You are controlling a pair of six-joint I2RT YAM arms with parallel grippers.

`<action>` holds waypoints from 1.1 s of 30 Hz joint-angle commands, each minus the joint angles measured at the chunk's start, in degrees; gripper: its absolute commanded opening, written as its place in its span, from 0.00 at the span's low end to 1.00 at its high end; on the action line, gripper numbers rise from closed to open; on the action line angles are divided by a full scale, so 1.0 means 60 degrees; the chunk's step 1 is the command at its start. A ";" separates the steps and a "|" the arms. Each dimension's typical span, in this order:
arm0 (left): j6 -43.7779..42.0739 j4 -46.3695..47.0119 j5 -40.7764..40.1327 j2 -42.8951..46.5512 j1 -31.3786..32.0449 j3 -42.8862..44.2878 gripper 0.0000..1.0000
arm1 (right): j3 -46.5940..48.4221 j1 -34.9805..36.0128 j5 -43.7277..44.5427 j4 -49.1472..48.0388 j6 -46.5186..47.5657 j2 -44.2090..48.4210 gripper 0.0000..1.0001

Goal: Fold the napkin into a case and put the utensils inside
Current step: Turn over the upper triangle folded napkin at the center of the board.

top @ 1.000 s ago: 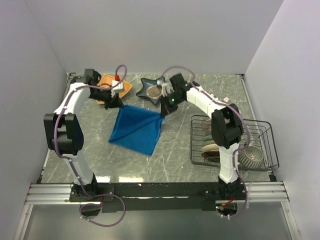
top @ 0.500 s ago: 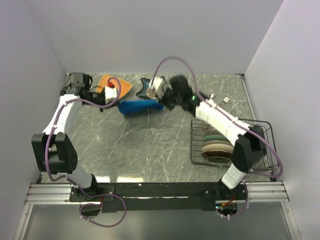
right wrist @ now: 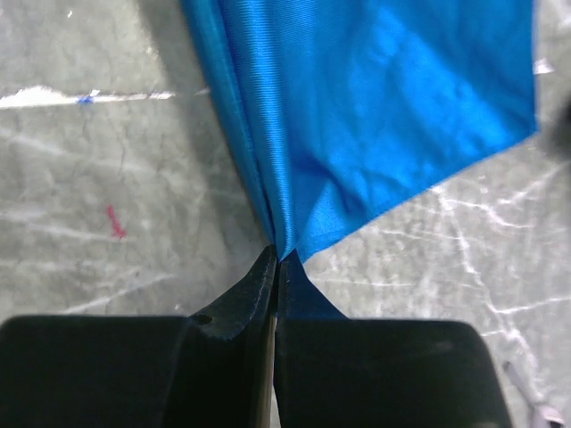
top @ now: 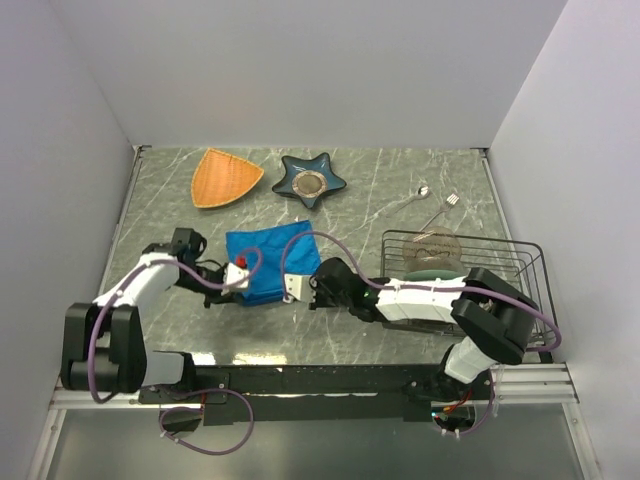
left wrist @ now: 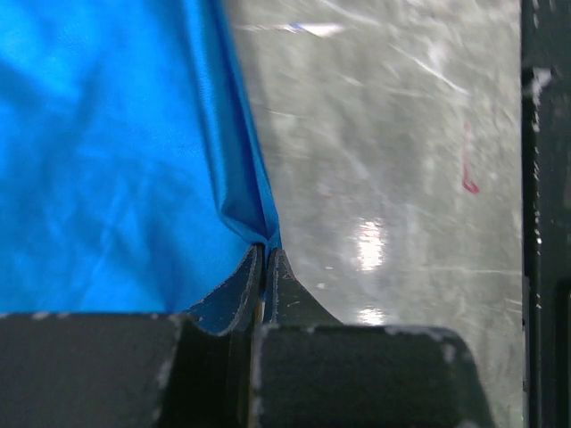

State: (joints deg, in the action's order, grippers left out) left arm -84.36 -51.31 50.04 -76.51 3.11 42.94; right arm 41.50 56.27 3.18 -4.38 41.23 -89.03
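The bright blue napkin (top: pixel 270 258) is spread out on the marble table, its near edge still held up, near the middle front. My left gripper (top: pixel 246 287) is shut on its near left corner, and my right gripper (top: pixel 302 291) is shut on its near right corner. In the left wrist view the napkin (left wrist: pixel 107 160) runs from the closed left gripper (left wrist: pixel 266 251) up to the left. In the right wrist view the napkin (right wrist: pixel 375 98) fans out above the closed right gripper (right wrist: pixel 278 256). The utensils, a spoon (top: pixel 414 197) and a fork (top: pixel 444 206), lie at the back right.
An orange triangular dish (top: pixel 225 178) and a dark star-shaped dish (top: pixel 310 180) sit at the back. A wire rack (top: pixel 530 290) with bowls stands at the right, with my right arm reaching out from in front of it. Walls enclose the table.
Both grippers have carried the napkin from the back of the table, near the dishes, down to the near side. It is now spread out instead of hanging bunched between them.
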 commanded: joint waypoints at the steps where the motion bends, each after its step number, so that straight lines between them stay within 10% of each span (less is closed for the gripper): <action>1: -0.1086 0.0318 -0.0356 0.0826 0.0271 -0.0812 0.01 | -0.0265 0.0289 0.1096 -0.1816 0.0232 -0.0087 0.00; 8: -0.1730 0.0173 -0.1118 0.1516 0.0930 -0.1531 0.04 | -0.0441 0.0772 0.1257 -0.1965 0.0466 -0.0366 0.00; 14: -0.1572 -0.0674 -0.1543 0.2146 0.0902 -0.1357 0.41 | -0.0368 0.1285 0.1257 -0.1336 0.0716 -0.0439 0.02; 19: -0.1073 -0.1832 -0.1090 0.2001 0.0069 -0.0215 0.45 | -0.0178 0.1403 0.0833 -0.0122 0.0498 0.0217 0.55; 24: 0.0068 -0.1982 -0.0943 0.1532 -0.0373 0.0446 0.48 | 0.1021 0.1170 0.0263 0.2246 -0.0776 0.0819 0.75; 33: 0.2670 0.0300 -0.1907 0.2438 0.1045 -0.0780 0.48 | 0.3410 -0.1173 -0.3369 0.5312 -0.4409 0.0222 0.64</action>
State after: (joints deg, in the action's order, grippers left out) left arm -78.65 -56.82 40.51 -65.91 3.44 42.65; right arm 56.25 54.65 -5.50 17.17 27.07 -85.56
